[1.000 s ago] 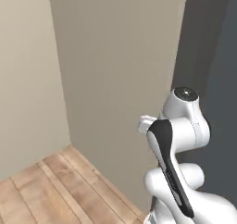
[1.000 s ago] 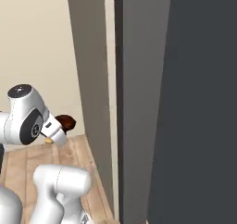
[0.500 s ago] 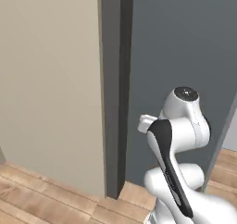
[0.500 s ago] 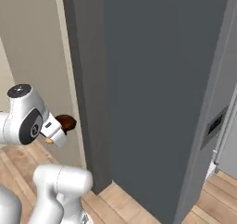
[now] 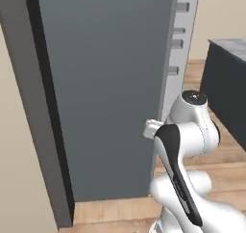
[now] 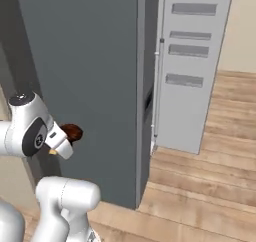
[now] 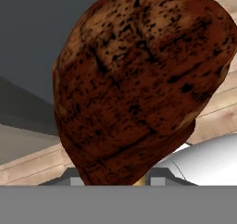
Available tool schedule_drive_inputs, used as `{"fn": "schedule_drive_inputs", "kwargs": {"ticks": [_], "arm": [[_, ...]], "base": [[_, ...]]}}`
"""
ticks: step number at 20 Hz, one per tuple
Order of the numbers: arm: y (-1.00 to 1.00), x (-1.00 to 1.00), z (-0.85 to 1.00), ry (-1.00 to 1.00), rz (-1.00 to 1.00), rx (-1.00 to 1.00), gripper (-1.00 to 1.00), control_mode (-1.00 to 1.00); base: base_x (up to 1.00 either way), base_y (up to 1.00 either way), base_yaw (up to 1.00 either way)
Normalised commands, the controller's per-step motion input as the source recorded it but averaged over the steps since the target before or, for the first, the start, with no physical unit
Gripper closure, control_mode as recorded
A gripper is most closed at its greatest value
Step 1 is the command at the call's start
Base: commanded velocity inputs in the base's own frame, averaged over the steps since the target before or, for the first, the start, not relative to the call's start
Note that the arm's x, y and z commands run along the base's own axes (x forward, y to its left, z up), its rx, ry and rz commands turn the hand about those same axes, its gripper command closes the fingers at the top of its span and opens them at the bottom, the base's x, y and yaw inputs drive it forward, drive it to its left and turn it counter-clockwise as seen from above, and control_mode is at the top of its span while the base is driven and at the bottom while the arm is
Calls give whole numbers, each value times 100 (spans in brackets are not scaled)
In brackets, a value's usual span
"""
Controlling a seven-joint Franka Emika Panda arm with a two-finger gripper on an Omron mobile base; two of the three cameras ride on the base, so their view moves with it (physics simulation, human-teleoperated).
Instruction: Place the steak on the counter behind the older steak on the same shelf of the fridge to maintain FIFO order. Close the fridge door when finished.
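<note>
jaws: clamped on the dark brown rounded steak lump (image 6: 73,133) | steak: up in the air beside the tall silver-grey fridge (image 6: 95,76) | silver-grey fridge door (image 6: 192,71): swung open

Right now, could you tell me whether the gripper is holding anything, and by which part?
The gripper holds the steak, the dark brown lump. The hand view shows the hold at the steak's lower end, with the fingertips themselves partly visible on either side of the meat.

Wooden plank floor (image 6: 200,196) was seen underfoot. Fridge (image 6: 95,76) was stood directly on floor, dark grey side facing base. Fridge door (image 6: 192,66) was swung open above planks. Counter (image 5: 228,44) was glimpsed at far right, over dark cabinets.
</note>
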Motion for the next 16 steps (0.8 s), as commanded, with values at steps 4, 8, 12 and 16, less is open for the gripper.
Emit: {"fn": "schedule_drive_inputs", "kwargs": {"ticks": [4,8,12,16], "arm": [[0,0,0,0,0,0,100,100],[0,0,0,0,0,0,100,100],[0,0,0,0,0,0,100,100],[0,0,0,0,0,0,100,100]], "base": [[-4,-49,-70],[38,-78,-50],[77,-71,-20],[94,-16,1]]}}
